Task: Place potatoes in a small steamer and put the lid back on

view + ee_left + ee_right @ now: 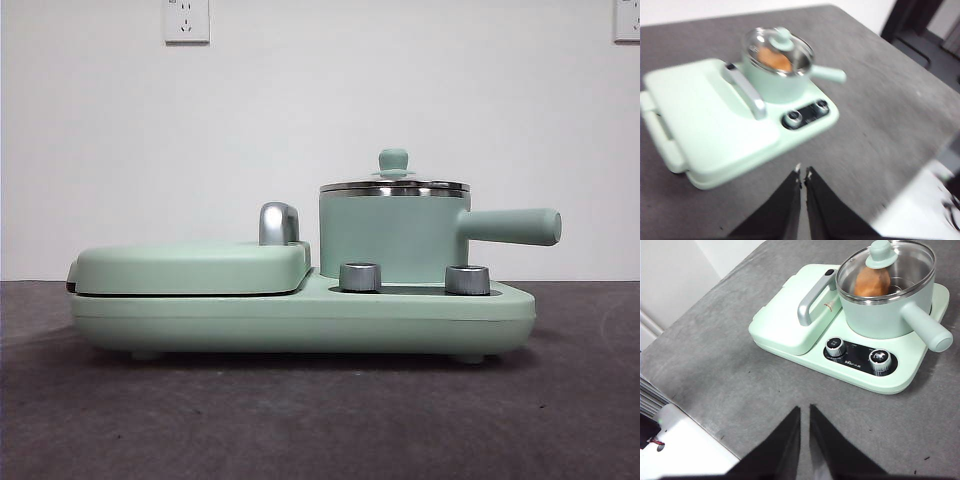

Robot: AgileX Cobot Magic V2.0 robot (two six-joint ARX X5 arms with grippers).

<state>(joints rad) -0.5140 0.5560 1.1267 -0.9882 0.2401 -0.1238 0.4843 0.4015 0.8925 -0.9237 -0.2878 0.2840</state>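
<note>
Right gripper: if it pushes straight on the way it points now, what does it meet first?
Probably the bare grey table. The right gripper points at it, short of the mint-green cooker base with two steel dials. Depth is unclear.

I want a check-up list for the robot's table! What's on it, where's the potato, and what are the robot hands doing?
Surface: dark grey table, bare around the cooker.
Job's things: potato inside the steamer; lid sits on the steamer's rim. The steamer stands on the green cooker, beside the closed griddle.
Clutter: nothing seen.
Grippers: left gripper and right gripper both hang over bare table, away from the cooker, fingers nearly together, holding nothing.
Cables: nothing clear; a small dark bit at the table's edge in the right wrist view is too small to tell.
Surroundings: white wall with sockets behind the table.
</note>
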